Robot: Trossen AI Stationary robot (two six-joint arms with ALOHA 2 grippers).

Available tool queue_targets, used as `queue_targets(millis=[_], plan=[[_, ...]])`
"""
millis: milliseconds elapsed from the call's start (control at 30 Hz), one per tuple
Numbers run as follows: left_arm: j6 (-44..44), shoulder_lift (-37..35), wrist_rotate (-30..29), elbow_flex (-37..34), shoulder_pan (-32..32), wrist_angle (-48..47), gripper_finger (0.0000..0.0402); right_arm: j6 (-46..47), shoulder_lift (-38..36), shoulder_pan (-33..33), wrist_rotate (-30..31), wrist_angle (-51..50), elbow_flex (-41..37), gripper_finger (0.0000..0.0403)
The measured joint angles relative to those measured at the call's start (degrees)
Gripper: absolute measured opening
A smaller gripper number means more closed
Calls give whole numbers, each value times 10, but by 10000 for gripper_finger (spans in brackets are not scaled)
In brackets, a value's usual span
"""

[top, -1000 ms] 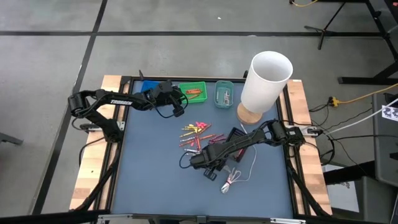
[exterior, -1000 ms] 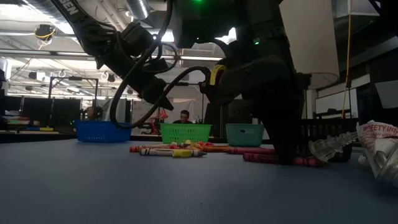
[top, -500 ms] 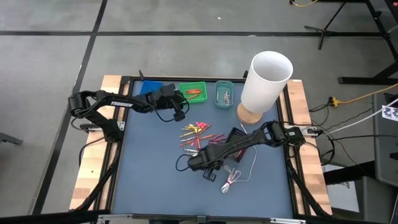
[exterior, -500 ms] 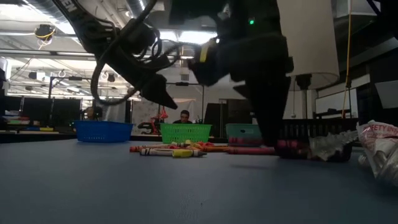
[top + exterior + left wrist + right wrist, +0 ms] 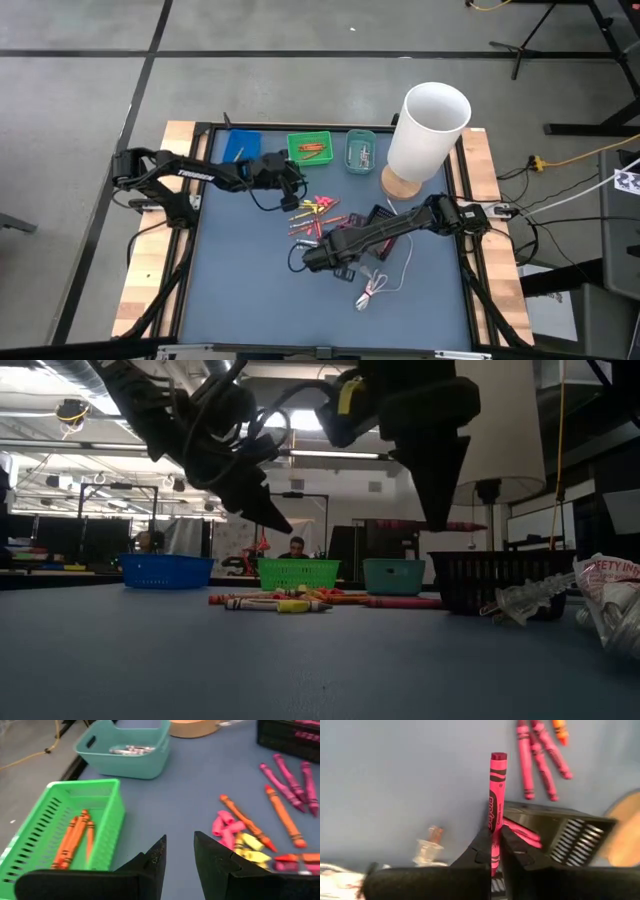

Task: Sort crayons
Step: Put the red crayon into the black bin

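The right hand [image 5: 492,851] was clamped on a pink crayon [image 5: 495,805], gripping it near its middle so that the stick jutted out on both sides of the fingertips. In the low view the crayon showed level, clear of the bench, under the raised hand and above the black tray [image 5: 490,578]. That tray [image 5: 555,832] already held pink crayons, so the lift looked meant to carry this one over the tray's wall and drop it in with its own colour. From above, the right hand [image 5: 312,259] sat over the near middle of the bench [image 5: 240,290], beside the tray [image 5: 380,218], with a white cable [image 5: 375,288] lying close by.

The left hand [image 5: 179,852] was empty, its fingers parted with only a narrow gap between them. It hovered between the green tray [image 5: 75,827] and the loose pile [image 5: 318,215], and judging from its aim it was heading to the pile for another pick. The green tray held orange crayons [image 5: 75,837], the teal tray [image 5: 127,747] held pale ones, and a blue tray [image 5: 238,143] stood at the far left of the row; each tray appeared to take one colour.

Still unsorted on the bench were pink, yellow, orange and magenta crayons [image 5: 280,785], lying close together, some touching. A tall white cylinder [image 5: 428,128] on a wooden base stood at the far right corner, out of the way of both arms. Roughly, the sorting seemed partly done.
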Motion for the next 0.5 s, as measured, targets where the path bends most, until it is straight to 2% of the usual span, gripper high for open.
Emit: queue_targets(millis=[133,500], plan=[[-5,0,0,0,-18,-18,84,-14,-4,0,22,0,-4,12],[-21,0,0,0,-52,-72,84,-69,-26,11,37,-1,-42,13]])
